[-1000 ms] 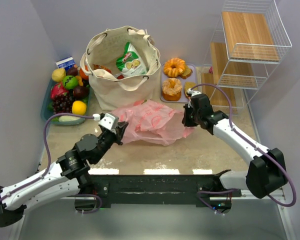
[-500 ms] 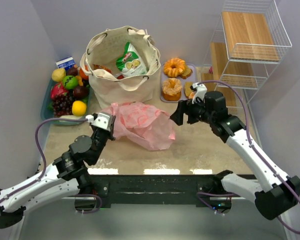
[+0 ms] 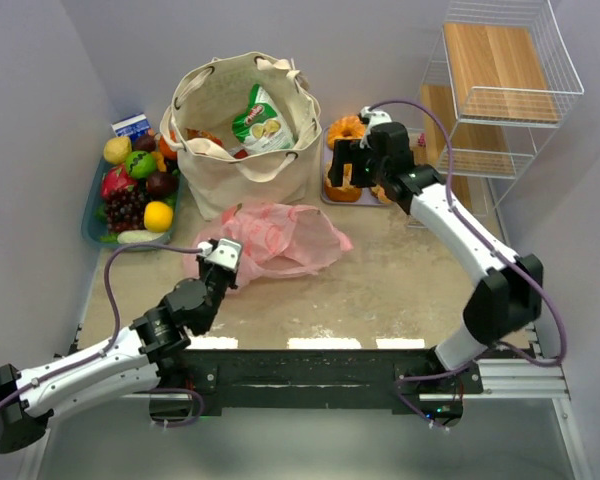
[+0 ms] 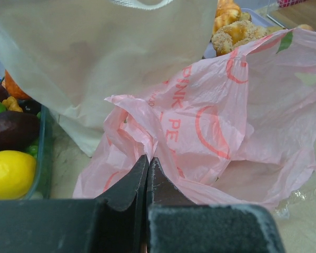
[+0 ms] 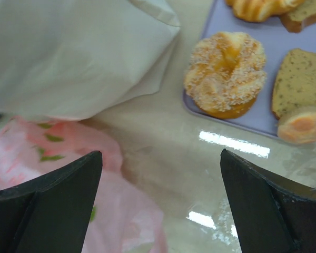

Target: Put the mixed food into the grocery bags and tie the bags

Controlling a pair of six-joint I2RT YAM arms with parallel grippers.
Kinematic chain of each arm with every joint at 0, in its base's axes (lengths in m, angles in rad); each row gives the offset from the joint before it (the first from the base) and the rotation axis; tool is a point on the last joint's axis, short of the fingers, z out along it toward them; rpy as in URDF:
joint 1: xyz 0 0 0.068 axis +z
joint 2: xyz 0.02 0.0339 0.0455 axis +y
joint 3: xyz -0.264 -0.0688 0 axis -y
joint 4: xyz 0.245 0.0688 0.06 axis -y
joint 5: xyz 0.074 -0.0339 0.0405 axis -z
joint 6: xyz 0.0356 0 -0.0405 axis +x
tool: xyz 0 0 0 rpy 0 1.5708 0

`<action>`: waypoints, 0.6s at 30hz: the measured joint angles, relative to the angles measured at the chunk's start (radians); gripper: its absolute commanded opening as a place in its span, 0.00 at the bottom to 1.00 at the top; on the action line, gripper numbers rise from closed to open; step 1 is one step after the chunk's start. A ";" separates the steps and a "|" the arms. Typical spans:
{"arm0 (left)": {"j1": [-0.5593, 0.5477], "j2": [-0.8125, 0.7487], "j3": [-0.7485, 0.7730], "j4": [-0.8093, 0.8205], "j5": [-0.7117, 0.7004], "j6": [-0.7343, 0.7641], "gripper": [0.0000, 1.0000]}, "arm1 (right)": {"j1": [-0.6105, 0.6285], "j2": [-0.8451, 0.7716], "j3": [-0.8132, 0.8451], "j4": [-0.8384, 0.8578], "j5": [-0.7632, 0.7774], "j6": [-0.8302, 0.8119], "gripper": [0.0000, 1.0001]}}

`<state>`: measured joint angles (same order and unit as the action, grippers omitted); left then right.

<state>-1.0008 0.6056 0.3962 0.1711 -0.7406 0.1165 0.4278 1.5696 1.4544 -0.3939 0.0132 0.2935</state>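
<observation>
Left wrist view: the pink bag (image 4: pixel 210 121) is pinched by the left gripper (image 4: pixel 147 161); the right gripper (image 5: pixel 160 154) is held spread wide.

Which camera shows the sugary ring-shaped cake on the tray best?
The right wrist view: the sugary golden ring-shaped cake sits whole and close on the lilac tray. From the top the right claw covers most of it; the left wrist view shows it partly hidden behind the pink bag.
</observation>
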 measured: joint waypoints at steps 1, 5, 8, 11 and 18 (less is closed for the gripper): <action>0.000 -0.014 -0.016 0.013 -0.005 0.004 0.00 | -0.005 0.036 0.016 -0.006 0.012 -0.003 0.98; 0.000 -0.064 -0.072 0.062 -0.025 0.012 0.00 | -0.041 0.204 0.093 -0.022 0.047 -0.003 0.97; 0.000 -0.090 -0.110 0.102 -0.033 0.020 0.00 | -0.071 0.304 0.143 -0.040 0.056 -0.002 0.97; 0.000 -0.097 -0.133 0.121 -0.036 0.026 0.00 | -0.100 0.407 0.215 -0.046 0.067 0.002 0.96; 0.000 -0.078 -0.133 0.151 -0.038 0.034 0.00 | -0.141 0.598 0.370 -0.047 0.066 0.006 0.88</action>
<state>-1.0008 0.5278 0.2630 0.3222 -0.7784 0.1509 0.2871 2.1677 1.8244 -0.4404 0.0792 0.2993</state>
